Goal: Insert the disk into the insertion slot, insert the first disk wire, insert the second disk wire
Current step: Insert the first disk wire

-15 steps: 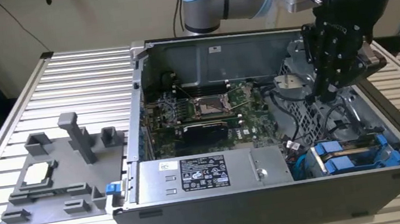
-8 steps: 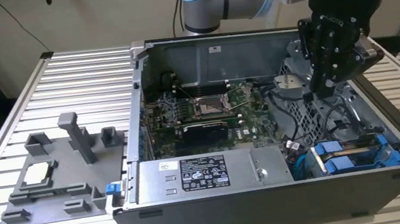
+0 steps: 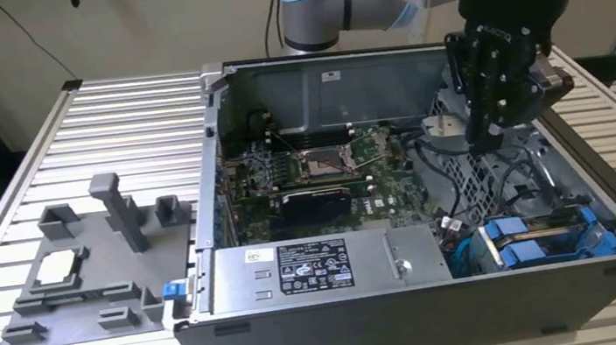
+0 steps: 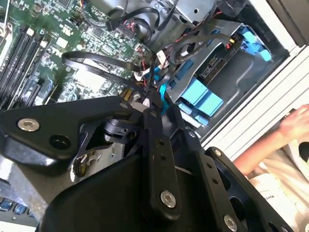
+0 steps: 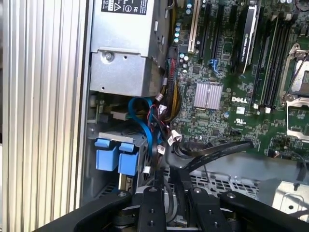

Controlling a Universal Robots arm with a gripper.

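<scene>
Hovering over open grey metal case (image 3: 420,313): black gripper (image 3: 486,140), fingers (image 4: 153,130) slightly apart; two blue plastic drive carriers (image 3: 529,251), side by side.

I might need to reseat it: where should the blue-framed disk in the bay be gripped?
Probably by its blue end tabs, reached down through the case's open side. They stand clear of the grey cage, while the rest of the disk lies sunk between its walls, leaving little to pinch.
</scene>
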